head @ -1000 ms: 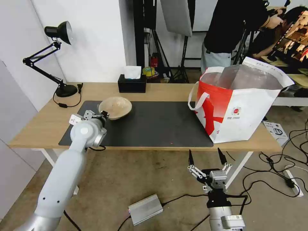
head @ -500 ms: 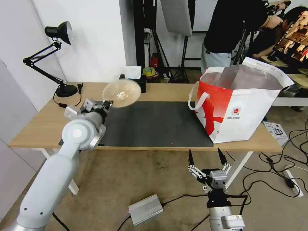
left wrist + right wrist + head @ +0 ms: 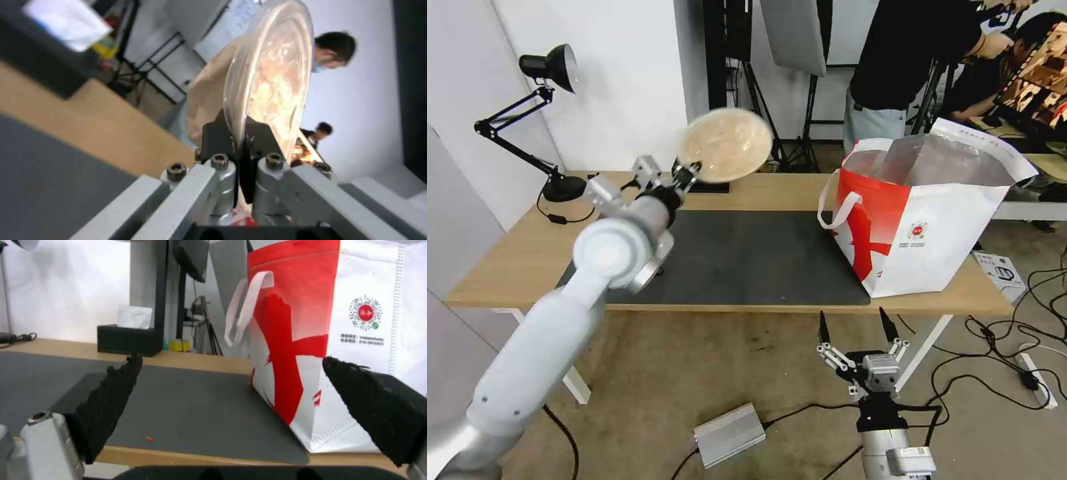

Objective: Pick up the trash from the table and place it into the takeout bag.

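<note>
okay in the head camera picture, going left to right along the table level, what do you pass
Desk lamp → left gripper pinching the rim of the beige pulp bowl, held in the air above the table → takeout bag standing on the table's right end.

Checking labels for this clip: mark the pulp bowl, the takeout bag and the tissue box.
beige pulp bowl (image 3: 725, 145), head view, on its tilted underside.
takeout bag (image 3: 954, 227), head view, on its white side panel.
black tissue box (image 3: 129, 338), right wrist view, on its front wall.
</note>
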{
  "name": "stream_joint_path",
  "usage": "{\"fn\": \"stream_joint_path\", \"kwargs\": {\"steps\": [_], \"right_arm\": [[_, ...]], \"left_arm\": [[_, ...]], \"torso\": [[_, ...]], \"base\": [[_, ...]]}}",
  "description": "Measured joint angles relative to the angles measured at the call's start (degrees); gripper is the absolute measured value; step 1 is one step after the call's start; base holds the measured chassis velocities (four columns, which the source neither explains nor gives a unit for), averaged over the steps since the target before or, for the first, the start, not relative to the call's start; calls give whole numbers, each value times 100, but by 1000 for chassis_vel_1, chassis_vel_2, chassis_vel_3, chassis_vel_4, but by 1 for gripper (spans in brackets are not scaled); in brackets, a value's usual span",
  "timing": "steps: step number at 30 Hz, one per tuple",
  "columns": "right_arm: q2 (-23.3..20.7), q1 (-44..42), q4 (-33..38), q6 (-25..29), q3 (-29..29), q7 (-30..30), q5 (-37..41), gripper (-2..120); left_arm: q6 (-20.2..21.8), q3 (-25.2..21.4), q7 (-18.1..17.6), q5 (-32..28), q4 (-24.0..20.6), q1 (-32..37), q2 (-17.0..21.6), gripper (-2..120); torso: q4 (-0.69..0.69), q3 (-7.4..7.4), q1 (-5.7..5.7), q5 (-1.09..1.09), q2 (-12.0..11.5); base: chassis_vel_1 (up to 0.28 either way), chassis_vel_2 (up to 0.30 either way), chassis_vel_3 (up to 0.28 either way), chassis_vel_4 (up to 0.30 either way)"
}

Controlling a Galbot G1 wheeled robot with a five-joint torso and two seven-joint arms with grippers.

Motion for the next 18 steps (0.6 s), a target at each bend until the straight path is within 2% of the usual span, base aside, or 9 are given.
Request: {"fn": "stream_joint_path", "kwargs": {"steps": [6,13,14,15,17,18], "right_arm": [[0,0,0,0,0,0,0,100],[0,0,0,0,0,0,0,100],[0,0,0,0,0,0,0,100],[0,0,0,0,0,0,0,100],[0,0,0,0,0,0,0,100],[0,0,0,0,0,0,0,100]], "left_arm": [[-79,515,228,60,506,-713,-404,0],[-177,972,580,168,1010,-1240,-632,0],[-182,1111,631,181,1179,-1426,-712,0],[-191,1439,757,242,1614,-1892,-963,0],[-191,1659,855,290,1915,-2195,-1174,0],[-191,1659,855,290,1915,-2195,-1174,0]], "torso": [[-1,0,0,1,0],[1,0,0,0,0],[1,0,0,0,0],[0,0,0,1,0],[0,0,0,1,0],[0,0,0,1,0]], "base": [[0,0,0,0],[0,0,0,0],[0,0,0,0],[0,0,0,0],[0,0,0,0],[0,0,0,0]]}}
